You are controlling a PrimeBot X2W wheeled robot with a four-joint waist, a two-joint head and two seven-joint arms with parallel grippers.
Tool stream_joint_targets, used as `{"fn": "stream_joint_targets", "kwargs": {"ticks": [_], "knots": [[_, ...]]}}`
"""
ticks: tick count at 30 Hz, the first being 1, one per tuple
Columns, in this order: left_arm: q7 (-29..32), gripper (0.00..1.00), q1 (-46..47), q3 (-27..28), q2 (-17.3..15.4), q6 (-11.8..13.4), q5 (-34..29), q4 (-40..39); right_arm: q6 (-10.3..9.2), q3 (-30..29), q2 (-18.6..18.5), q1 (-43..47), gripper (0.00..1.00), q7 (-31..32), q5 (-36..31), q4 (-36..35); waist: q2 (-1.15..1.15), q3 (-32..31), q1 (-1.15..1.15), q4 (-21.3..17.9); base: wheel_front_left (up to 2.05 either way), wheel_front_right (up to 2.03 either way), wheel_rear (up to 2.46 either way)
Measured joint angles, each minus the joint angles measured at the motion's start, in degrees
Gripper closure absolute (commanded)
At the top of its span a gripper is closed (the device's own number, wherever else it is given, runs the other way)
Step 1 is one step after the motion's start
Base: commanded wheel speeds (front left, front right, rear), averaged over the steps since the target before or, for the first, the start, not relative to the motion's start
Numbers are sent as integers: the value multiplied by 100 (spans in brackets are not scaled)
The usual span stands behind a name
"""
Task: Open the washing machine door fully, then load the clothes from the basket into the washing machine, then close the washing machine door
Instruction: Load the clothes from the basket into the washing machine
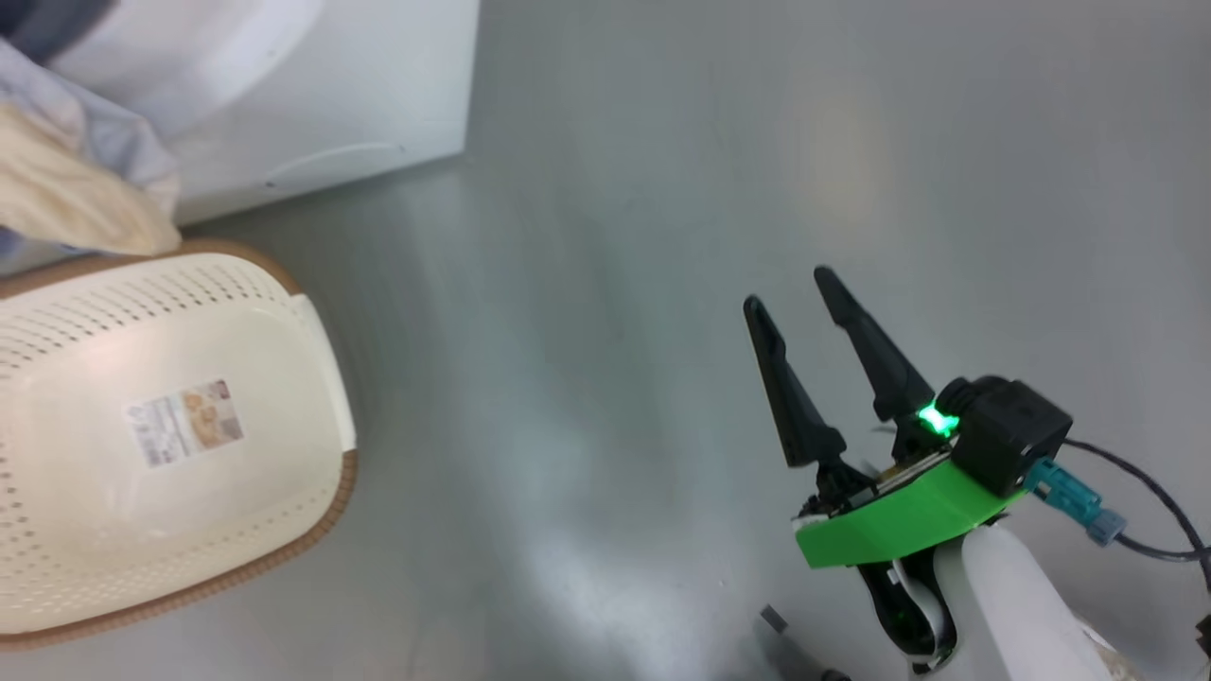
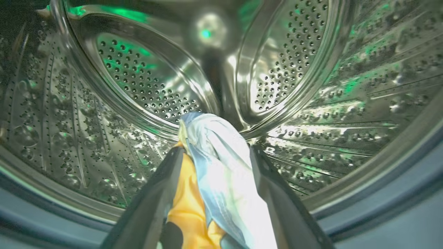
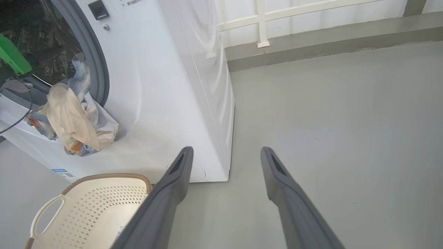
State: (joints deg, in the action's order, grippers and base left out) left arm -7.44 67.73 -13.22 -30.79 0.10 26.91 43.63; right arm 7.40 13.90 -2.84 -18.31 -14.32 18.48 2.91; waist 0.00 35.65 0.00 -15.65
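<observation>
At the far left, the small cream-white perforated plastic basket (image 1: 114, 312) with its brown woven-look rim sits on the smooth grey floor (image 1: 615, 284). It has nothing in it but a paper label (image 1: 183, 422), so we judge the loading step close to its end. Above it, the soft light-blue and cream printed clothes (image 3: 76, 117) hang out of the white boxy front-loading washing machine (image 3: 166, 86), over its blue-grey rubber seal (image 3: 98, 69) and down its front.

Inside the perforated steel drum (image 2: 138, 79), our left gripper (image 2: 216, 150) has its fingers spread wide with a fold of cloth lying between them, which we judge released. Further right, our right gripper (image 1: 787, 288) hovers over bare floor, fingers apart and holding nothing.

Next we need to draw the left arm out and push the dangling bundle past the seal. Only then can the washing machine door close cleanly.
</observation>
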Motion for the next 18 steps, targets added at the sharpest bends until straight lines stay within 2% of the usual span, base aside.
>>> {"fn": "stream_joint_targets", "kwargs": {"ticks": [8, 14, 18], "knots": [[-275, 0, -1967, 134, 116, 616, 187, -1714, 0, -185, -8, 202, 0, 0, -126, 74, 0, -399, 0, 237, 0, 0, 0], [-271, 0, -3488, 180, 266, 1159, 319, -3104, 0, -322, -11, 339, 0, 0, -215, 152, 0, -649, 0, 483, 0, 0, 0], [-199, 0, -4386, 97, 346, 1393, 353, -3743, 0, -310, -11, 387, 0, 1, -350, 245, 0, -837, 0, 622, 0, 0, 0]]}}
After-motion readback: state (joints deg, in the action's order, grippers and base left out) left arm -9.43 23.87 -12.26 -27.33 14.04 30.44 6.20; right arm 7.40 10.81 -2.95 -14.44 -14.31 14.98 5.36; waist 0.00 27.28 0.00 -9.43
